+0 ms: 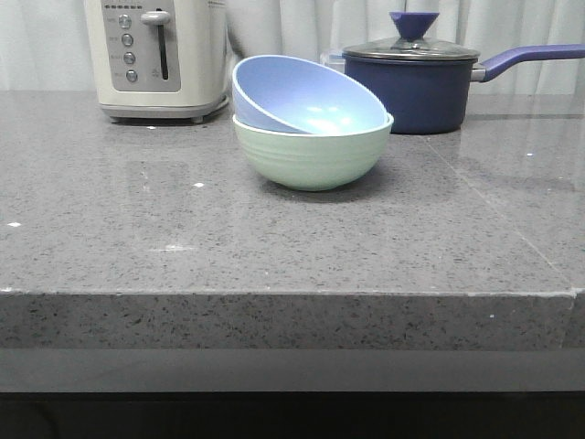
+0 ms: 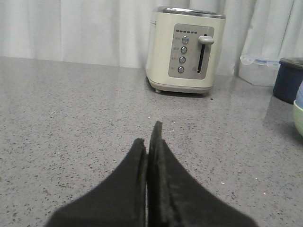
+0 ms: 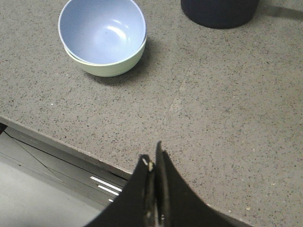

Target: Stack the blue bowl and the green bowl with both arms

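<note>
This looks like a kitchen. A cream toaster and a dark blue pot with a lid stand on a gray speckled stone tabletop. White curtains hang behind them.

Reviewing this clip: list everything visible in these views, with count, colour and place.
blue bowl: 1, pale periwinkle, tilted inside the green bowl, mid-counter
green bowl: 1, pale mint, on the counter, holding the blue bowl
toaster: 1, cream with grey panel, back left
saucepan: 1, dark navy with lid and long handle, back right
clear container: 1, translucent, behind the saucepan, only partly seen
counter: 1, grey speckled stone
curtain: pale, behind the counter
left gripper: 1, black, closed, empty, facing the toaster
right gripper: 1, black, closed, empty, over the counter's front edge
</note>
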Motion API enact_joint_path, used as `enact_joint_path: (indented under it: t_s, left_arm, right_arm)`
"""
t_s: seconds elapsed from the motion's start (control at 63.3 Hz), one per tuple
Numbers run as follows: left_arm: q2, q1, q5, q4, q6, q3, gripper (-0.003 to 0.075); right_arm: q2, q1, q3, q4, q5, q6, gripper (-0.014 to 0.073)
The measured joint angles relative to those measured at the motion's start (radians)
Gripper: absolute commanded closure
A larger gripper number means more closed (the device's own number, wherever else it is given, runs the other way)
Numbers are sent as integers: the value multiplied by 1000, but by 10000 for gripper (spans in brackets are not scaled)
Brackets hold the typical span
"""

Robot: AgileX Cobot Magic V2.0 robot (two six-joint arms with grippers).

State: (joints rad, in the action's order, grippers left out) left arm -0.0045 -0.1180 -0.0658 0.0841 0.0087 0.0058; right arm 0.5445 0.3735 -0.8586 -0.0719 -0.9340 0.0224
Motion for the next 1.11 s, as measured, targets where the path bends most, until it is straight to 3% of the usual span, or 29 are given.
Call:
enact_joint_path:
  t_s: [1.107]
  left_arm:
    - [0,20,6,-27,0,0,740]
  right_arm:
    - [0,0,0,0,0,0,648]
